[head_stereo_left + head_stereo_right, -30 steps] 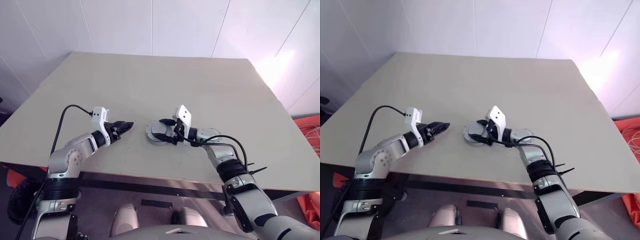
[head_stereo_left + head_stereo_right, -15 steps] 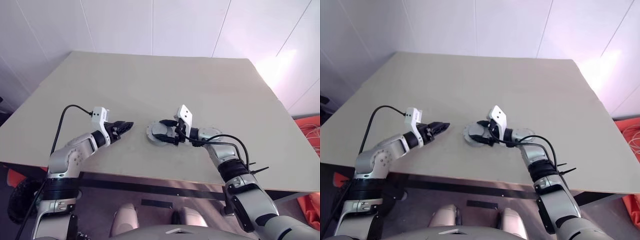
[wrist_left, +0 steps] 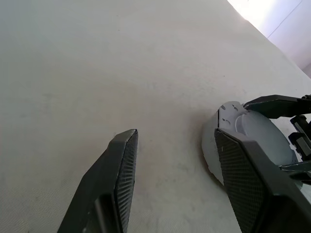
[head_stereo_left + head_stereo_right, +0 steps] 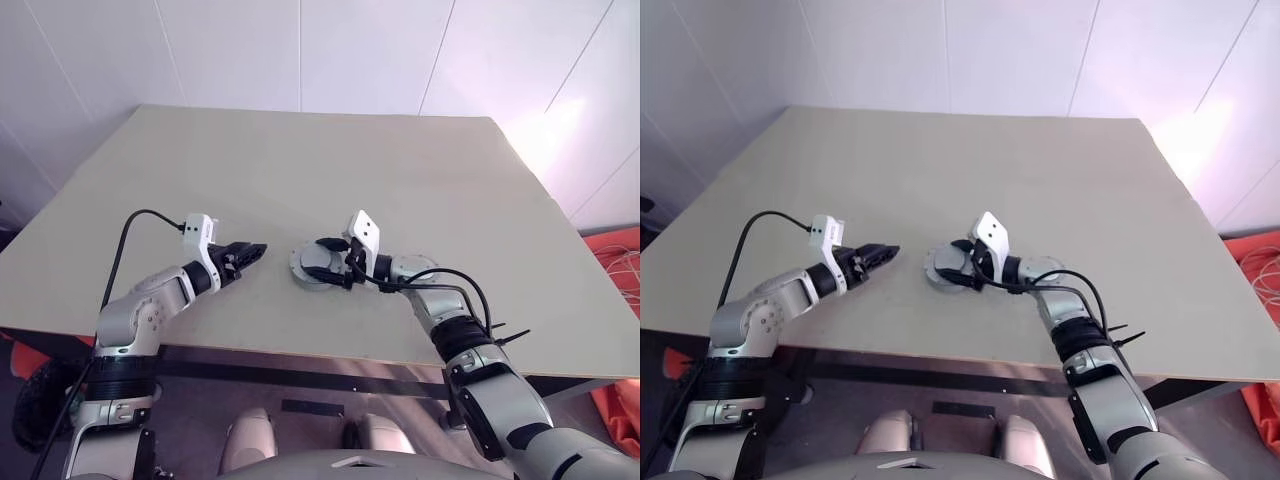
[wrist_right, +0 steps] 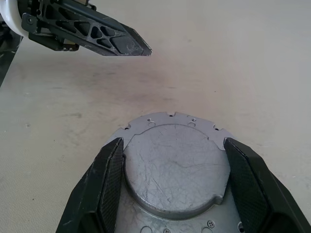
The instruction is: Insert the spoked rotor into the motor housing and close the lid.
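Straddling the lid [image 5: 176,167], the right gripper [image 4: 333,262] has its fingers [image 5: 108,184] spread either side of the grey disc, seemingly touching its rim; firm grasp unclear. Disc lies flat on the table [image 4: 300,170] near the front edge, likely capping the housing, whose side and rim show beneath it. Left gripper [image 4: 250,251] hovers just left, fingers parted, empty.

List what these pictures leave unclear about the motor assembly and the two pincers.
- Spoked rotor and copper windings: hidden under the grey lid in the right wrist view, so seating inside cannot be checked.
- Housing's far side: blocked by the left pincer's finger in the left wrist view.
- Right pincer: its fingers flank the lid; contact cannot be told.
- Left pincer: too small in the head views to judge its gap; open and empty in its wrist view.
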Controlling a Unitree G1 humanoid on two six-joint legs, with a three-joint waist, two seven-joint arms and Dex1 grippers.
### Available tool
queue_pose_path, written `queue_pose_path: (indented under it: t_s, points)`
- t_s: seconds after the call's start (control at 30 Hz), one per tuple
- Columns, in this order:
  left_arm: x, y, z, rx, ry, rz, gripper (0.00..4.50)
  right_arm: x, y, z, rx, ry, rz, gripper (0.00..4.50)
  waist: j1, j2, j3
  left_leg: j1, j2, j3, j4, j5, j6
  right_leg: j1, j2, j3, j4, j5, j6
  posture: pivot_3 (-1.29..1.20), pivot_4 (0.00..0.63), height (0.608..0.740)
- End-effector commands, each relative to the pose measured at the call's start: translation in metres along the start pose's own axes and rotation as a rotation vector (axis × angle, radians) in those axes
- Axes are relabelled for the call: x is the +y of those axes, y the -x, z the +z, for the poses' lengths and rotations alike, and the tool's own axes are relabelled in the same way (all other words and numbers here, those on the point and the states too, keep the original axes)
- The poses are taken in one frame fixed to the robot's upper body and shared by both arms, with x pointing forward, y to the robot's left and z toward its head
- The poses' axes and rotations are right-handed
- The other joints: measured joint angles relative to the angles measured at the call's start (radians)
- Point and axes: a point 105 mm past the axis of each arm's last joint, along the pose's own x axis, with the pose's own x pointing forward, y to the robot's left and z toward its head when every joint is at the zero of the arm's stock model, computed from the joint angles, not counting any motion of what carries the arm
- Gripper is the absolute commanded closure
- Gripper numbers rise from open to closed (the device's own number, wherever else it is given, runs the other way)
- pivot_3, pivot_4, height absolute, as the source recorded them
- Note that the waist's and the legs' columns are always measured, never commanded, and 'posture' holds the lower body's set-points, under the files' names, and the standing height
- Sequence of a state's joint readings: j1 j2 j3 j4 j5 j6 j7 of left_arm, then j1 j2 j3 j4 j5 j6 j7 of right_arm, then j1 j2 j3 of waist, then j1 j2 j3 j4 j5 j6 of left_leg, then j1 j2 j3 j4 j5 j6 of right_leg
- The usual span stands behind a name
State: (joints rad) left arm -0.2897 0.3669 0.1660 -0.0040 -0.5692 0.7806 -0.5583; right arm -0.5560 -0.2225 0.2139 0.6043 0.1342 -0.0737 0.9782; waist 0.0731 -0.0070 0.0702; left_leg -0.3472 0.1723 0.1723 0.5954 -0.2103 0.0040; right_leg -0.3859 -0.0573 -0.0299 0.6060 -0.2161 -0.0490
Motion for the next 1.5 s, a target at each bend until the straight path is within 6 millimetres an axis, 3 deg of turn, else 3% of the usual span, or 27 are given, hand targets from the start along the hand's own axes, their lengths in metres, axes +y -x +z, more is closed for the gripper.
queue_pose_path:
  t_s: [0.03, 0.2, 0.37, 0.5, 0.6, 0.7, 0.8, 1.13, 1.5]
  points:
    - [-0.003, 0.003, 0.012, -0.046, -0.029, -0.007, 1.83, -0.003, 0.005, -0.019, 0.079, -0.019, -0.030, 1.36, -0.002, 0.000, 0.000, 0.000, 0.000, 0.000, 0.000, 0.000, 0.000, 0.000, 0.000, 0.000, 0.000, 0.000, 0.000, 0.00, 0.000, 0.740]
    - [-0.003, 0.003, 0.012, -0.045, -0.028, -0.006, 1.83, -0.004, 0.007, -0.024, 0.102, -0.012, -0.036, 1.36, -0.002, 0.000, 0.000, 0.000, 0.000, 0.000, 0.000, 0.000, 0.000, 0.000, 0.000, 0.000, 0.000, 0.000, 0.000, 0.00, 0.000, 0.740]
    - [-0.004, 0.003, 0.010, -0.042, -0.026, -0.009, 1.83, -0.004, 0.010, -0.052, 0.251, 0.006, -0.062, 1.36, -0.007, 0.000, 0.000, 0.002, 0.000, 0.000, 0.000, 0.000, 0.000, 0.001, 0.000, 0.000, 0.000, 0.000, 0.000, 0.00, 0.000, 0.740]
    - [-0.004, 0.003, 0.010, -0.042, -0.023, -0.009, 1.83, -0.003, 0.012, -0.058, 0.284, 0.001, -0.055, 1.36, -0.007, 0.002, 0.000, 0.009, 0.000, 0.000, -0.001, 0.000, 0.000, 0.004, 0.000, 0.000, -0.001, -0.001, 0.002, 0.00, 0.000, 0.740]
    - [-0.005, 0.001, 0.008, -0.040, -0.013, -0.005, 1.83, -0.003, 0.013, -0.059, 0.291, 0.004, -0.054, 1.36, -0.007, 0.006, 0.000, 0.014, 0.000, -0.002, -0.002, 0.000, 0.000, 0.007, 0.000, -0.004, -0.008, -0.003, 0.004, 0.00, 0.000, 0.740]
    - [-0.009, -0.004, 0.006, -0.029, 0.003, -0.007, 1.83, -0.004, 0.014, -0.060, 0.294, 0.005, -0.055, 1.36, -0.008, 0.011, 0.000, 0.015, 0.000, -0.009, -0.014, 0.000, 0.000, 0.019, -0.004, -0.022, -0.038, -0.003, 0.005, 0.00, 0.000, 0.740]
    - [-0.016, -0.011, 0.006, -0.030, 0.068, -0.030, 1.83, -0.003, 0.014, -0.060, 0.297, 0.005, -0.050, 1.36, -0.009, 0.014, 0.001, 0.015, 0.000, -0.011, -0.020, -0.001, 0.000, 0.026, -0.012, -0.037, -0.053, -0.003, 0.005, 0.00, 0.000, 0.740]
    - [-0.046, -0.029, 0.014, 0.006, 0.245, -0.170, 1.83, -0.001, 0.014, -0.061, 0.297, -0.001, -0.034, 1.36, -0.009, 0.017, 0.000, 0.015, -0.002, -0.010, -0.023, -0.001, 0.000, 0.026, -0.022, -0.050, -0.055, -0.003, 0.005, 0.00, 0.000, 0.740]
    - [-0.045, -0.036, 0.005, 0.063, 0.324, -0.158, 1.83, 0.001, 0.012, -0.056, 0.276, -0.005, -0.014, 1.36, -0.008, 0.019, -0.002, 0.014, -0.001, -0.009, -0.025, 0.000, 0.000, 0.027, -0.022, -0.048, -0.048, -0.003, 0.004, 0.00, 0.000, 0.740]
